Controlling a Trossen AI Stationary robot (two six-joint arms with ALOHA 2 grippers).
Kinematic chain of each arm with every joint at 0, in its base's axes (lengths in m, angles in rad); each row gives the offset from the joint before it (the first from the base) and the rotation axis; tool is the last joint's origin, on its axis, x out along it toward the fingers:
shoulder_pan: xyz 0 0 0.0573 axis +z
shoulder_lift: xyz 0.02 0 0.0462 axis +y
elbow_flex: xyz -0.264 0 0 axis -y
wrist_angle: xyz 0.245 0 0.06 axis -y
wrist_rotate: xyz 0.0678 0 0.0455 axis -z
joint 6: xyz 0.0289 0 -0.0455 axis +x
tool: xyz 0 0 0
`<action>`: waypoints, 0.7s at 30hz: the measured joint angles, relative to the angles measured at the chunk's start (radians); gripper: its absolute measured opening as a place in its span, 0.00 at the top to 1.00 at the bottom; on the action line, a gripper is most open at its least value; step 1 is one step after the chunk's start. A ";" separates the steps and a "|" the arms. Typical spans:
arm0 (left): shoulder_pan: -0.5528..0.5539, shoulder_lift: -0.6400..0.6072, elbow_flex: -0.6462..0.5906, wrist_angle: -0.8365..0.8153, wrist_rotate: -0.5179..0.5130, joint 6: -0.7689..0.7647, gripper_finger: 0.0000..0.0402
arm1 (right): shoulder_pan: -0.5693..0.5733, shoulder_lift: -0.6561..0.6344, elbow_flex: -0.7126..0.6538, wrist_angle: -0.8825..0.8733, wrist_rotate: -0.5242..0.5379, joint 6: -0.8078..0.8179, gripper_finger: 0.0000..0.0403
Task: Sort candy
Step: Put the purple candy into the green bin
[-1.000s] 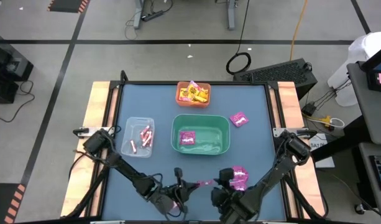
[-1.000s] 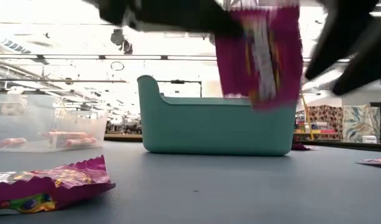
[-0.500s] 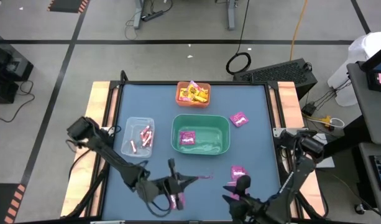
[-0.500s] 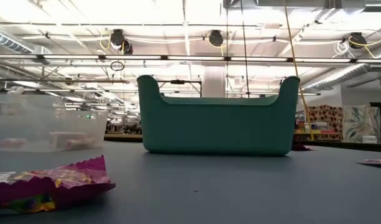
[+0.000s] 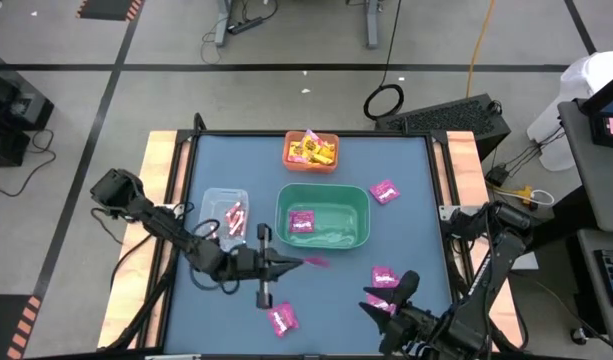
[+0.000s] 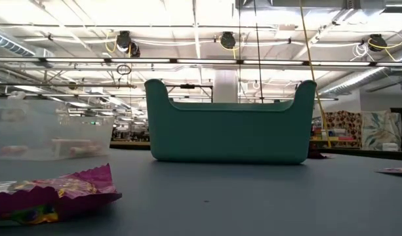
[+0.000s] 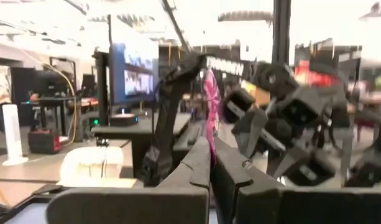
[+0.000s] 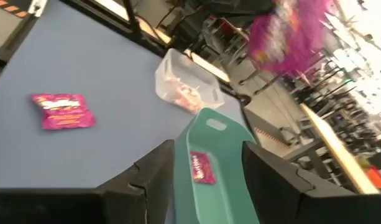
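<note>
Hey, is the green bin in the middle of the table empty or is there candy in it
Not empty. The high view shows one magenta-pink packet lying inside the green bin, toward its left end; the rest of its floor looks bare.

Centre: deep teal plastic bin (image 5: pixel 323 215) on the blue-grey table top (image 5: pixel 406 165)
Back edge: small orange plastic bin (image 5: pixel 311 150)
Left: clear plastic box (image 5: pixel 219 220) — just beside the teal bin
Floor: black speaker box — behind the table

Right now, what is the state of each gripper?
Left gripper: shut on a magenta-pink candy packet.
Right gripper: open, holding nothing.
</note>
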 joint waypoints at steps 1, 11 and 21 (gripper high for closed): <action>0.000 -0.001 -0.018 0.041 -0.001 -0.006 1.00 | -0.003 0.000 0.000 -0.003 0.003 0.000 0.56; 0.001 0.000 -0.060 0.139 -0.012 -0.052 1.00 | -0.013 0.004 0.000 -0.005 -0.026 0.034 0.56; 0.001 0.000 -0.060 0.123 -0.010 0.006 1.00 | -0.023 0.004 -0.042 0.003 -0.032 0.033 0.56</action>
